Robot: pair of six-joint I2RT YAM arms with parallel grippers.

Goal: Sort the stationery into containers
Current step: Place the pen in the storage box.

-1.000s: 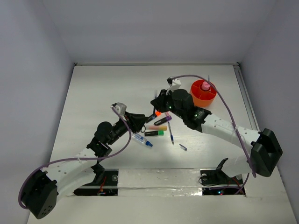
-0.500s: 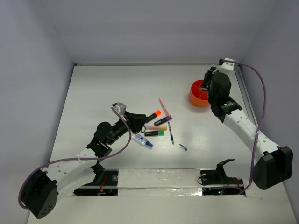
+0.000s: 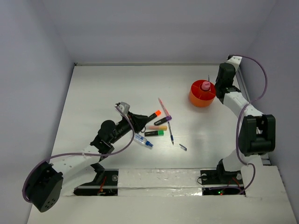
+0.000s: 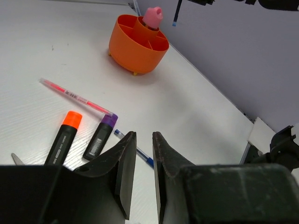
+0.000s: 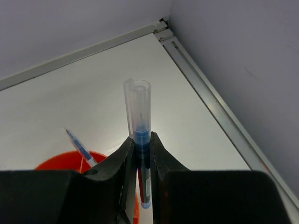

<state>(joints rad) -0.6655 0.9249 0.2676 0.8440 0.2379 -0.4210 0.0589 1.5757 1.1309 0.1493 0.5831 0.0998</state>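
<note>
Right gripper (image 5: 141,154), pinching a blue pen (image 5: 138,107), has swung from the highlighters (image 3: 158,127) to the right of the orange cup (image 3: 202,101). Left gripper (image 4: 141,158) is narrowly parted, empty, and edged forward.

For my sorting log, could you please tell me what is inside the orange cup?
A pink knob and one thin blue pen; the cup wall hides the compartment floors.

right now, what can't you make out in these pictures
- Right wrist view: the right end effector, shut on a blue pen, hides most of the orange cup. Which compartment lies behind the pen cannot be told.
- Left wrist view: the fingers of the left end effector cover the middle of a second pen.
- Top view: the small piece is too small to identify.
</note>
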